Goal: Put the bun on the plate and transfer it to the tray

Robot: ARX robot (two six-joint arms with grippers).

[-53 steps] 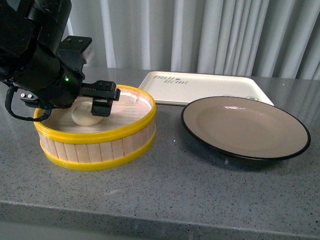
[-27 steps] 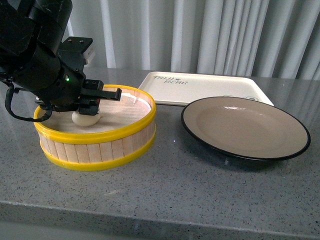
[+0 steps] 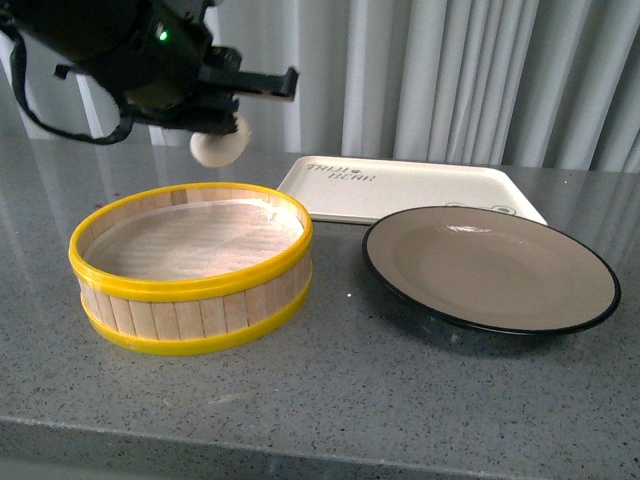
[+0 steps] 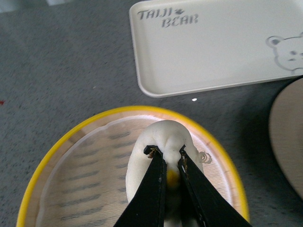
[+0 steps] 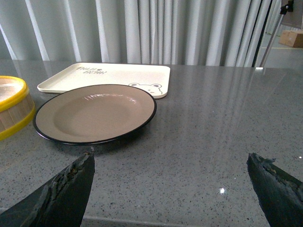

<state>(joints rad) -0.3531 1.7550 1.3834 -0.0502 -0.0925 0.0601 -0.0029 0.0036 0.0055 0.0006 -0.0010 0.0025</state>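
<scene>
My left gripper (image 3: 222, 118) is shut on the cream-white bun (image 3: 219, 145), which hangs in the air above the far rim of the yellow-rimmed steamer basket (image 3: 190, 265). From the left wrist the black fingers (image 4: 150, 189) pinch the bun (image 4: 163, 142) over the basket's slatted floor. The beige plate with its black rim (image 3: 490, 265) lies right of the basket. Behind it lies the cream tray (image 3: 400, 185) with dark lettering. My right gripper (image 5: 173, 189) is open low over the bare counter, with the plate (image 5: 94, 113) and tray (image 5: 109, 75) ahead of it. The right arm is out of the front view.
The steamer basket (image 4: 128, 189) holds nothing else. The grey speckled counter (image 3: 350, 390) runs to a front edge close to me. Pale curtains (image 3: 450, 70) close off the back. A tripod leg and box (image 5: 289, 28) stand beyond the counter in the right wrist view.
The left gripper has lifted the bun out of the basket, rising well above the rim and moving a little toward the tray. The plate and tray have not moved.
</scene>
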